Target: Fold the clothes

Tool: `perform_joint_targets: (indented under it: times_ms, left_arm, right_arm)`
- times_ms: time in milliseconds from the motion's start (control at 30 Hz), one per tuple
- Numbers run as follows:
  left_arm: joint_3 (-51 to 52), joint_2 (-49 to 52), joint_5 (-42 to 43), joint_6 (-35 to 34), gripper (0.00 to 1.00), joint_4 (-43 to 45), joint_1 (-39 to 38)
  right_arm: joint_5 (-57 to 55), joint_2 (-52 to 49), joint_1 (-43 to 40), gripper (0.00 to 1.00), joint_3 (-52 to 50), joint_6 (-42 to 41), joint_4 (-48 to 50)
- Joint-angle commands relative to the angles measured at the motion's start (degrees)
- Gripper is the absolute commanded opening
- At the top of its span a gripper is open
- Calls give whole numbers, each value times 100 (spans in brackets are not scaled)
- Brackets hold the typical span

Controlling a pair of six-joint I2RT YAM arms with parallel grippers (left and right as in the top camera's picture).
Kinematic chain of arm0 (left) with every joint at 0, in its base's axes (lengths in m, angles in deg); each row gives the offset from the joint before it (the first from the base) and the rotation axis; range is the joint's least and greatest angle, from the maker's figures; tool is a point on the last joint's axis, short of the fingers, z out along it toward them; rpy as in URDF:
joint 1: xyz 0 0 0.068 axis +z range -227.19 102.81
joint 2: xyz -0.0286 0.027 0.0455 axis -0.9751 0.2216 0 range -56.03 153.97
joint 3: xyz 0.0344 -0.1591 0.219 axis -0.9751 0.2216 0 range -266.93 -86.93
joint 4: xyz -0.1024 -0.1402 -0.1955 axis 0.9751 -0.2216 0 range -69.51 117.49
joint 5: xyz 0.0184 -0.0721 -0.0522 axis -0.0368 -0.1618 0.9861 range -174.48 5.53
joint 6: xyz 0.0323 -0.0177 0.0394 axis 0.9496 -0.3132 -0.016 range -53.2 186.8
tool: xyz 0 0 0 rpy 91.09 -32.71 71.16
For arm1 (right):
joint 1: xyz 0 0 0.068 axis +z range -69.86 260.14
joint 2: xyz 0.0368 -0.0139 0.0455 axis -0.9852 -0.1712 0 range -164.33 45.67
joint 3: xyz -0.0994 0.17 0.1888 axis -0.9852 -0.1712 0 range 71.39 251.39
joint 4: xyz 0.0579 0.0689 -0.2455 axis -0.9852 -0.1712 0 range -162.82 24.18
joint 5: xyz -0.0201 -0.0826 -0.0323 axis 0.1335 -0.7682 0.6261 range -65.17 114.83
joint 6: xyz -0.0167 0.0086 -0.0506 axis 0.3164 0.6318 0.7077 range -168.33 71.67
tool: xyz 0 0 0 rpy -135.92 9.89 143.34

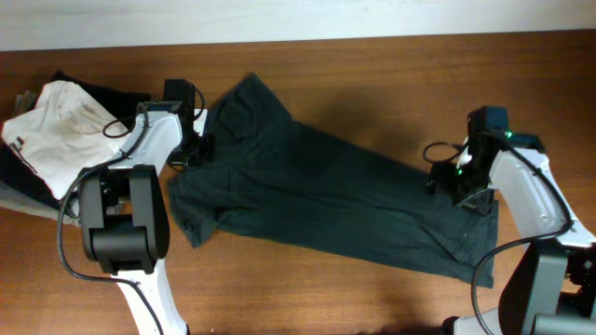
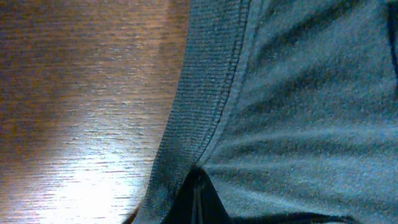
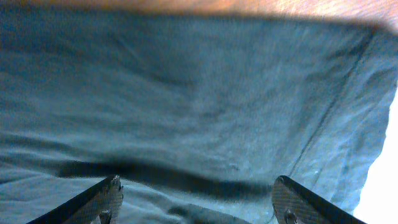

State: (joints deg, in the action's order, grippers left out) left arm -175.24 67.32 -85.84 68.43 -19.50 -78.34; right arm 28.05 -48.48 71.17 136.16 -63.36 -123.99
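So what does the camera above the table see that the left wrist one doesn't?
Only overhead: the whole dark green cotton T-shirt spread out, plus a cream and black clothes pile. Only left wrist: the shirt's ribbed stitched edge, pinched in closed dark fingers. Both: the shirt on the brown wooden table.

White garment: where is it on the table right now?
In the overhead view, the white garment lies at the table's far left edge, on top of a dark clothes pile, just outboard of the left arm and apart from the dark T-shirt.
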Motion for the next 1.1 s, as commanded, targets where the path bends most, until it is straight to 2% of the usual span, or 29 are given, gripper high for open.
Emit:
perform_joint_targets:
  times_ms: [0, 167, 267, 333, 400, 467, 533, 600, 800, 933, 1067]
  left_arm:
    - [138, 317, -116, -98, 0, -116, 68]
    - [63, 317, -72, -98, 0, -131, 68]
    - [28, 317, 61, -98, 2, -133, 68]
    - [28, 317, 59, -96, 3, -133, 68]
    - [28, 317, 59, -96, 3, -133, 68]
    - [28, 317, 59, -98, 3, -131, 68]
    - [28, 317, 59, -98, 3, -129, 68]
    - [28, 317, 59, -98, 3, -131, 68]
    - [28, 317, 59, -98, 4, -129, 68]
    - [28, 317, 59, -98, 4, -111, 68]
    - [22, 317, 138, -74, 4, -105, 68]
  right_arm:
    - [4, -15, -15, 80, -540, -48, 20]
    - [125, -15, -4, 81, -1108, -24, 57]
    - [118, -15, -4, 78, -1519, -28, 481]
    - [83, -15, -7, 66, -1681, -33, 717]
    - [31, -13, -4, 31, -1692, -31, 813]
    - [-367, -7, -17, 16, -1543, -61, 850]
    - [-721, 2, -15, 9, -1222, -243, 697]
    - [-717, 26, -15, 4, -894, -245, 597]
    - [-697, 35, -15, 4, 166, -240, 603]
    - [-1174, 35, -15, 4, 754, -240, 1462]
    - [-1633, 9, -17, 4, 789, -240, 2236]
